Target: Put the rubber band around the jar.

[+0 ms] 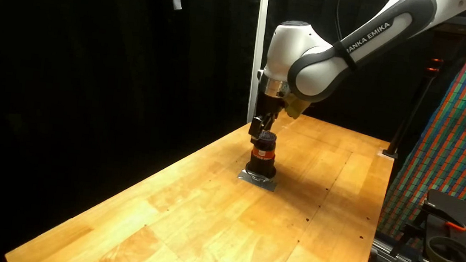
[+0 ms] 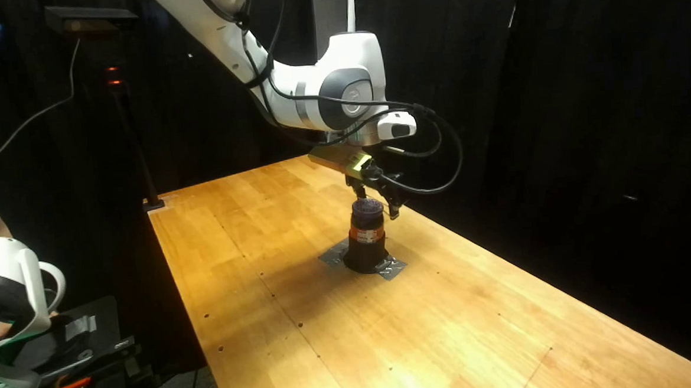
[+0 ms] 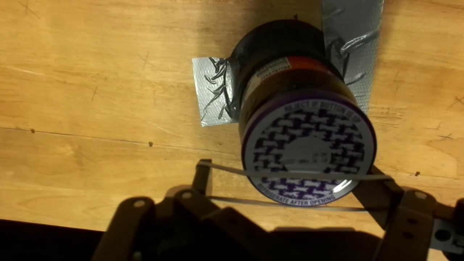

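The jar shows in both exterior views (image 1: 263, 153) (image 2: 366, 235), upright with a dark top and an orange-red label. Its white and purple patterned lid faces the wrist view (image 3: 308, 145). It stands in a black round holder (image 3: 277, 40) fixed to the table with grey tape (image 3: 217, 101). My gripper (image 3: 295, 173) is open, its fingertips at lid height. The rubber band (image 3: 282, 175) is stretched around both fingers. One strand crosses over the lid; the other passes by the lid's lower edge in the wrist view. I cannot tell whether the band touches the lid.
The wooden table (image 1: 223, 233) extends around the holder; a table edge lies near the gripper. A black pole (image 1: 414, 110) stands at a table corner. A side stand holds a tape roll (image 1: 450, 254) off the table. Cables (image 2: 455, 147) loop out from the wrist.
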Controlling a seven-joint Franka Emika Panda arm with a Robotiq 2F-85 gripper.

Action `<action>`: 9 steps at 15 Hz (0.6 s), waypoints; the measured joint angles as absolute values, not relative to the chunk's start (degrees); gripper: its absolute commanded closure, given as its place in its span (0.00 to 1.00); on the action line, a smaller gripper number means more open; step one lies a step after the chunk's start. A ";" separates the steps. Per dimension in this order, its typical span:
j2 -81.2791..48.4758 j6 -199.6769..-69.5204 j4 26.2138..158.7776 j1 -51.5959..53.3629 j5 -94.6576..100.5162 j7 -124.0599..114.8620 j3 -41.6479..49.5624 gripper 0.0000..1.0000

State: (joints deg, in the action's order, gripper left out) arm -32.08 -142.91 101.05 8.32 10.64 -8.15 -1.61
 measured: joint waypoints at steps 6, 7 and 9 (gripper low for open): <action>-32.91 -144.28 101.13 8.30 10.31 -8.15 -1.48 0.00; -32.91 -144.15 101.19 8.30 10.01 -8.15 -1.48 0.00; -32.82 -142.46 101.23 8.29 9.18 -8.07 -1.57 0.00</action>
State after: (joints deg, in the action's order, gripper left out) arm -32.82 -142.46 101.23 8.29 9.18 -8.07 -1.57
